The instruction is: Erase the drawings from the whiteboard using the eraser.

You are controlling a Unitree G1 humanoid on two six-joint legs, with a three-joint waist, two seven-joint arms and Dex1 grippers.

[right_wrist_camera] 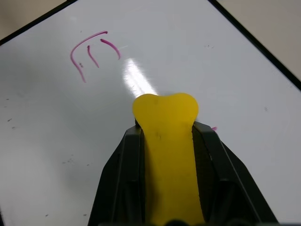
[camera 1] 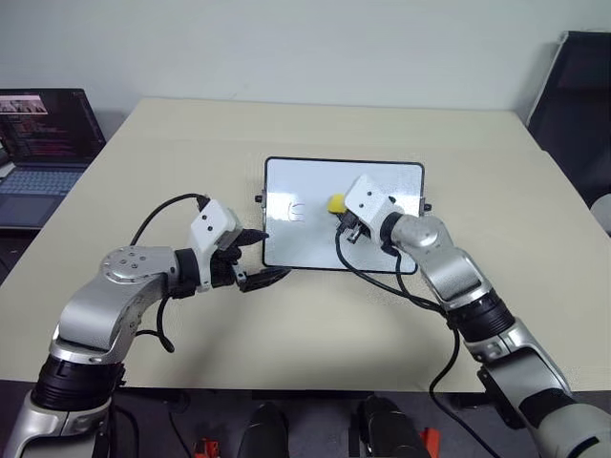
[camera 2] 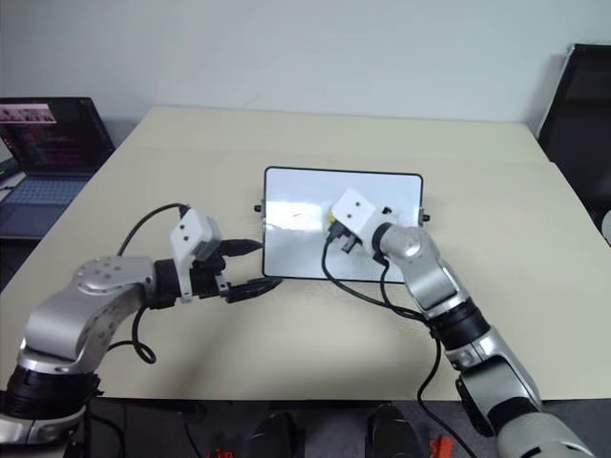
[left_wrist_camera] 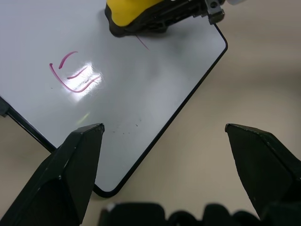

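The small yellow rectangular eraser (right_wrist_camera: 165, 141), squeezed so its end bulges, is pinched between the pressed-together black fingers of the right gripper (camera 1: 342, 221), which holds it over the middle of the glossy white whiteboard with a thin black frame (camera 1: 286, 250) lying flat on the beige table (camera 1: 172, 134). Of the drawings, one E-shaped magenta marker mark (right_wrist_camera: 89, 52) lies on the board apart from the eraser, toward the board's left side, and a short stroke (left_wrist_camera: 142, 42) runs out from under the eraser's edge. The left gripper (left_wrist_camera: 164, 155) hangs with its fingers spread wide over the board's near left corner, gripping nothing. To erase well, the eraser's wiping face probably wants to lie flat on the gloss, then sweep across the E with steady pressure, while the left gripper could steady the frame against sliding.
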